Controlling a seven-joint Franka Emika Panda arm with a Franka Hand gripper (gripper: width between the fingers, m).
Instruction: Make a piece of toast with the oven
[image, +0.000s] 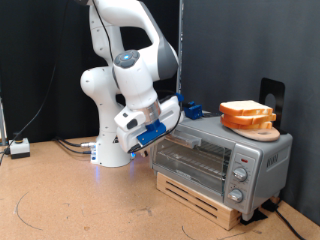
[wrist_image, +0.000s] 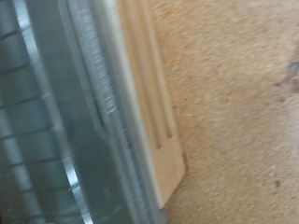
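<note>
Oven (image: 222, 157) on wooden crate (image: 200, 194), toward worktop (image: 80, 200) right edge in exterior view. Bread pile (image: 247, 115) on board (image: 262, 131) on oven top, right part. Robot base (image: 108, 150) left of oven, further back. Gripper (image: 150, 138) just beside oven front upper left corner. Small box (image: 19, 148) near worktop left edge.

The wrist view is pretty blurry. Most of it is taken up by the oven (wrist_image: 56, 112), with its glass door seen super close and wire rack lines faintly made out behind the glass. A pale wooden stand (wrist_image: 154, 103) is seen right alongside it, and brown speckled table surface (wrist_image: 238, 103) beyond that.
</note>
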